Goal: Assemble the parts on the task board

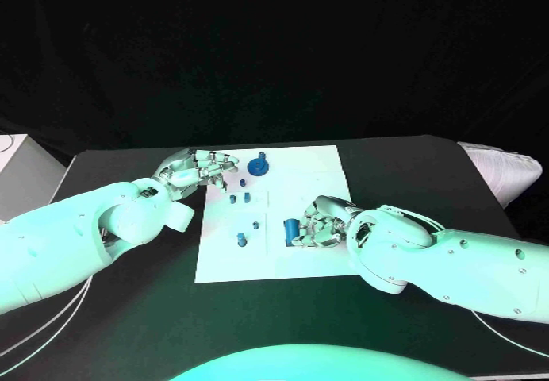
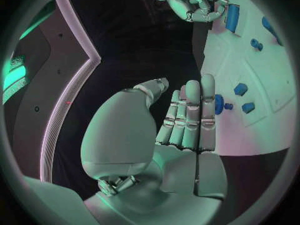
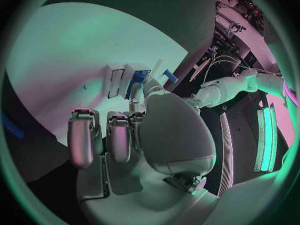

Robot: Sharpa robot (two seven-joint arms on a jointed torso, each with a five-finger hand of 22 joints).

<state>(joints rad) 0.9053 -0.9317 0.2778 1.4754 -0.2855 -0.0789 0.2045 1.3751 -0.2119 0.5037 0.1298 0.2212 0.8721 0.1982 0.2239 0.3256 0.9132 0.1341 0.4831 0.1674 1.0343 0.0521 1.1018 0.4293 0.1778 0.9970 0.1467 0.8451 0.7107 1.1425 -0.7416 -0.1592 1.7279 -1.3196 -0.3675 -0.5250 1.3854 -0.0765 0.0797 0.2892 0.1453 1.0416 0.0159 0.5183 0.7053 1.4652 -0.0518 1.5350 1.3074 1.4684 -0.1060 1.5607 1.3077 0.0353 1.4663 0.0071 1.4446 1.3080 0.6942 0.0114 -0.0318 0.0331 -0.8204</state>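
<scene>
The left hand (image 1: 197,169) sits at the far left corner of the task board (image 1: 309,262), fingers straight and side by side in the left wrist view, holding nothing. Its fingertips (image 2: 208,82) lie just beside a round blue part (image 1: 259,167).

The right hand (image 1: 320,223) rests over the board's right-middle area, fingers curled just beside a blue cylindrical part (image 1: 293,228). Actual contact with that part cannot be confirmed: the palm blocks it in the right wrist view.

Smaller blue parts (image 1: 241,237) stand in the board's left half; their shapes are too small to resolve
</scene>
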